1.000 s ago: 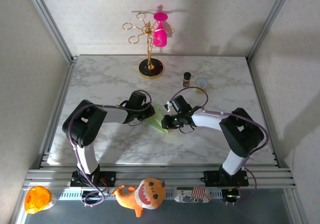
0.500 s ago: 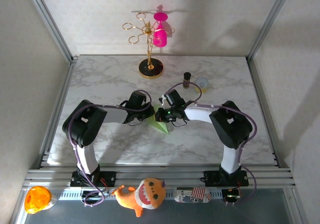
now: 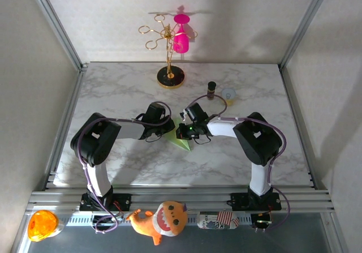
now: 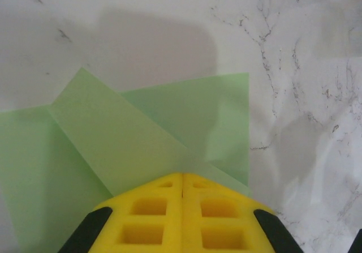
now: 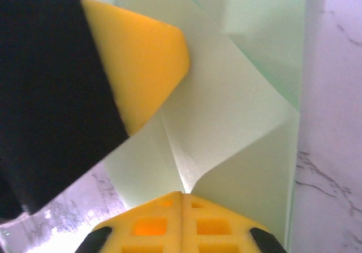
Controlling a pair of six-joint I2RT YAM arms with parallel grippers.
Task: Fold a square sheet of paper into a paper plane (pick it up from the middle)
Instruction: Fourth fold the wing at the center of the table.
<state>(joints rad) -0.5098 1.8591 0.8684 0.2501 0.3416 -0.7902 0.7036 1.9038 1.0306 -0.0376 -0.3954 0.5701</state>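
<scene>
half-folded square sheet of paper [image 3: 184, 144] laid centrally, left gripper [image 4: 182, 179] and right gripper [image 5: 182, 196] both closed tight, tips pressed onto it, sharp corner aimed near-right, long axis slanted likewise, bare marble table [image 3: 113, 94] left open all round, gold stand [image 3: 170, 76] well apart

Plain pale green square sheet of paper [image 4: 141, 134] on a white surface [image 3: 124, 89] veined with grey marbling. Left pincer [image 4: 182, 178] and right pincer [image 5: 182, 195] are bright yellow with black behind. At twelve o'clock, a gold stand [image 3: 170, 77] carries a hot-pink cup [image 3: 181, 41].
</scene>
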